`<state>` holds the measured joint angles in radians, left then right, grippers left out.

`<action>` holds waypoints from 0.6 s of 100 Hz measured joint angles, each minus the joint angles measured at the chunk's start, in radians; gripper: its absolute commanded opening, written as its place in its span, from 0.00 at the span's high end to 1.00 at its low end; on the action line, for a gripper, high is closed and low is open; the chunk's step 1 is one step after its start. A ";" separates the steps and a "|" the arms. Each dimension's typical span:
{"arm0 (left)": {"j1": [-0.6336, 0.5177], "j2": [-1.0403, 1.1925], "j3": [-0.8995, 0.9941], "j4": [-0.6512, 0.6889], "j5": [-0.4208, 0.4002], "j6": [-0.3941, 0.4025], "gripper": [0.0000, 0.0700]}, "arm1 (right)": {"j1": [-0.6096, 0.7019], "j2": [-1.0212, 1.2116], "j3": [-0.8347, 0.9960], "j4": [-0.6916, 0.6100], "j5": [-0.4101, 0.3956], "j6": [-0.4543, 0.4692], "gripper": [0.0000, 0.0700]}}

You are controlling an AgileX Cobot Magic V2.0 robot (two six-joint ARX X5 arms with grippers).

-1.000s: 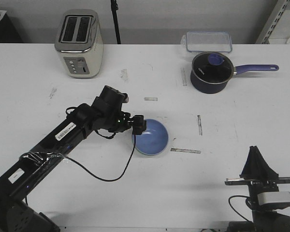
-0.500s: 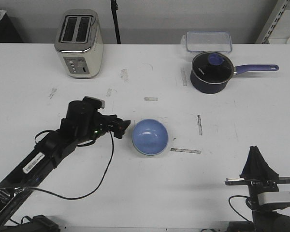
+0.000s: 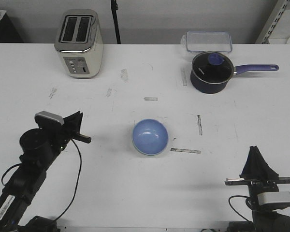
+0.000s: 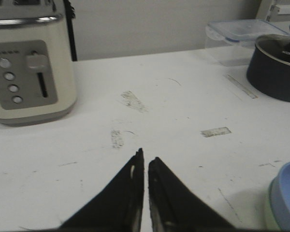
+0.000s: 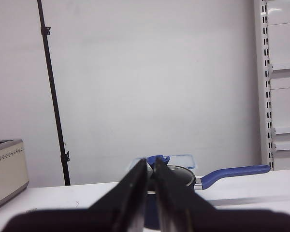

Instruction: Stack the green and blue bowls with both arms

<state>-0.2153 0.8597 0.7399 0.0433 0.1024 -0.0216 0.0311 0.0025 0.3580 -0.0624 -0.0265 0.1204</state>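
blue bowl (image 3: 150,137) nested in green bowl (image 4: 269,212): stack looks done. left gripper (image 4: 145,162) still moving away, jaws closing; right gripper (image 5: 150,166) parked, jaws pressed together, empty.

two small round glossy bowls sit nested as one stack: one light periwinkle blue bowl (image 3: 150,136) inside one pale mint green bowl (image 4: 269,212), only its rim showing. there is one cream two-slot toaster (image 3: 79,43), one dark navy long-handled saucepan (image 3: 212,72) with one glass lid, one clear rectangular plastic container (image 3: 208,41), and two black jointed robot arms (image 3: 31,164).
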 measured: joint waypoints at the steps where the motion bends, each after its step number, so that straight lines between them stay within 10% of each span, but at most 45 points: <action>1: 0.005 -0.009 -0.005 0.001 0.000 0.003 1.00 | 0.000 0.000 0.000 0.000 0.000 0.000 0.97; 60: 0.150 -0.519 -0.252 -0.114 -0.048 0.026 1.00 | 0.000 0.000 0.000 0.000 0.000 0.000 0.97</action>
<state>-0.0658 0.3408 0.4881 -0.0711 0.0544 0.0040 0.0311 0.0025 0.3580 -0.0624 -0.0265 0.1204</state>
